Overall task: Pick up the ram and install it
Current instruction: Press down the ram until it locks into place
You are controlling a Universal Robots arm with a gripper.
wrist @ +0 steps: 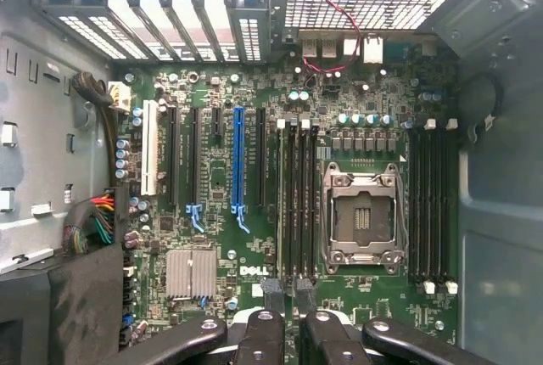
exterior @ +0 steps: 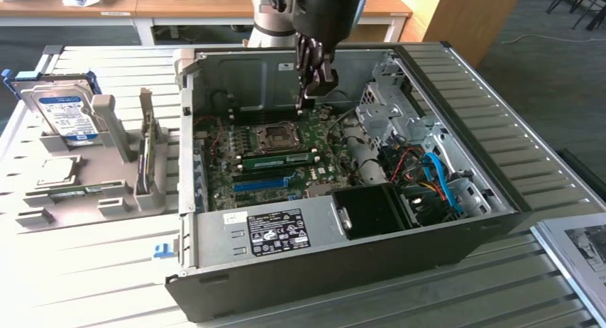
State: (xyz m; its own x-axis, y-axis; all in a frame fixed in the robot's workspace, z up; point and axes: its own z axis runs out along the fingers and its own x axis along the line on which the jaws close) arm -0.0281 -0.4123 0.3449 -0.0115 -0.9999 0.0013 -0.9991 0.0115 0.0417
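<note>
**Exterior view: ram in a board slot, gripper parted above it**

The ram (exterior: 279,159) lay as a green stick on edge in a memory slot just beside the CPU socket (exterior: 277,135), on the side nearer the blue slot (exterior: 257,184). Whether it was fully seated could not be told.

The gripper (exterior: 311,101) hung over the board, apart from the stick. In the wrist view its fingertips (wrist: 271,295) stood narrowly parted over the end of the slot bank, with bare board between them and nothing held.

A good install would likely need the stick square to the slot, even downward pressure along its top edge, and both end latches closed. Tilted force could bend the board.

Around this stood the open computer case (exterior: 455,221). On the exterior view's left, a hard drive (exterior: 67,111) stood in a grey fixture (exterior: 67,207) on the tabletop (exterior: 95,285).
</note>
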